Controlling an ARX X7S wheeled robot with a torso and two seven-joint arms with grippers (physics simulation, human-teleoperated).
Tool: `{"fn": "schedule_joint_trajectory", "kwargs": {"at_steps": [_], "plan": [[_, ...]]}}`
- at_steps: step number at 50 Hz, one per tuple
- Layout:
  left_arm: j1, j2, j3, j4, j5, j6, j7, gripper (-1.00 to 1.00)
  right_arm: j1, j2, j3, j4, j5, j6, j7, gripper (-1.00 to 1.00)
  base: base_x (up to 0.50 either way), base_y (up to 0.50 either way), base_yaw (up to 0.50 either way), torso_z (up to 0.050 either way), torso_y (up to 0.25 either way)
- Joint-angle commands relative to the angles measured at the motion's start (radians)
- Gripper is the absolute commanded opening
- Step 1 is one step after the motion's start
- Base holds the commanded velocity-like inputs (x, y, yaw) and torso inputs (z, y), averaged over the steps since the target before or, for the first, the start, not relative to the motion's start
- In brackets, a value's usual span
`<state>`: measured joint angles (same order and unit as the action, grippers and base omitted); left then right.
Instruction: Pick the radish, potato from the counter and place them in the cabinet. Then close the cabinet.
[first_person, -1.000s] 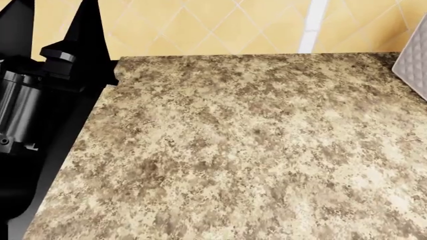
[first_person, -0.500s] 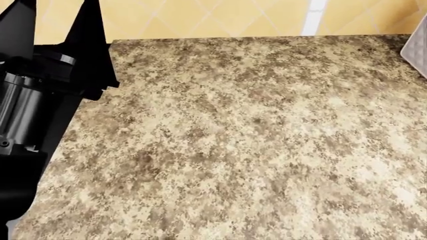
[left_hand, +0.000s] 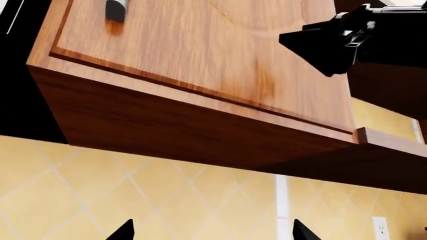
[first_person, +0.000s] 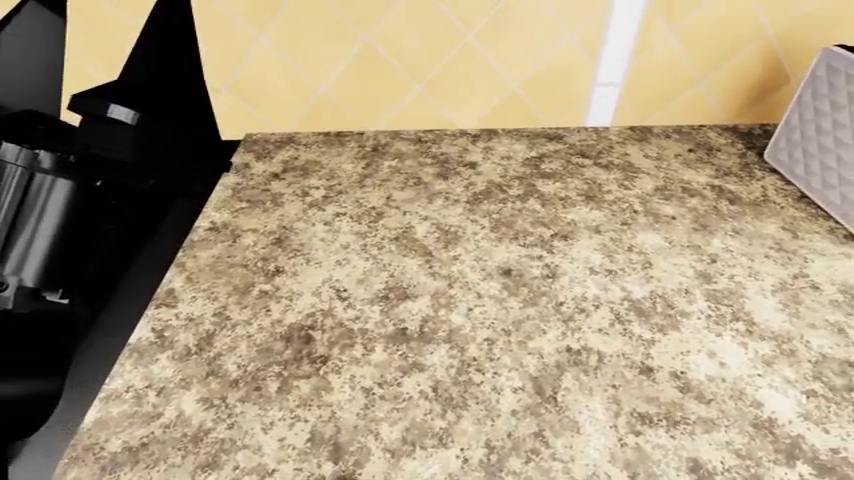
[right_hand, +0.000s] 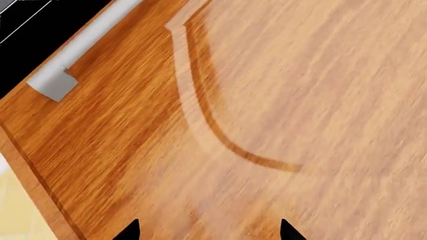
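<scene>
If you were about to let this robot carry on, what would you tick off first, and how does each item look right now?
1. Speckled beige-and-brown stone counter free of vegetables: ok, neither radish nor potato shows on the part in view.
2. Vegetables inside the cabinet: cannot tell, the interior is hidden.
3. Brown wooden cabinet door shut: cannot tell for sure; in the left wrist view it looks flush with the box.
4. Left gripper empty: ok, the two tips stand apart with only yellow wall tiles between them.
5. Right gripper empty: ok, the tips stand apart, facing the door panel well away from its grey bar handle.
</scene>
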<state>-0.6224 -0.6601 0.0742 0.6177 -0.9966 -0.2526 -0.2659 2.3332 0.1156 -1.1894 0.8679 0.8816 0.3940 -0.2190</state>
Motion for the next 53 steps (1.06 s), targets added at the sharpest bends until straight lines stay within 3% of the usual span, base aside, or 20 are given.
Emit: {"fn": "schedule_joint_trajectory", "kwargs": {"at_steps": [1,13,25,37,53], "plan": [[-0.010,-0.003,-0.011,-0.002,-0.010,0.003,-0.009,1.00,-0.037,0.199,0.032,-0.324,0.043,0.153,0.119,1.00,0.00,0.00,0.00,0.000,0.000],[-0.033,-0.015,-0.039,0.000,-0.035,0.000,-0.038,1.00,-0.086,0.534,0.118,-0.792,0.196,0.340,0.344,1.00,0.00,0.00,0.00,0.000,0.000],[-0.036,-0.035,-0.067,0.006,-0.051,-0.004,-0.063,1.00,-0.164,0.853,0.222,-1.142,0.396,0.419,0.542,1.00,0.00,0.00,0.00,0.000,0.000],[-0.017,-0.055,-0.103,0.020,-0.052,-0.003,-0.106,1.00,-0.270,1.172,0.288,-1.376,0.544,0.363,0.645,1.00,0.00,0.00,0.00,0.000,0.000],[0.230,-0.090,-0.308,0.154,-0.040,0.070,-0.202,1.00,-0.322,1.454,0.310,-1.548,0.615,0.225,0.683,1.00,0.00,0.00,0.00,0.000,0.000]]}}
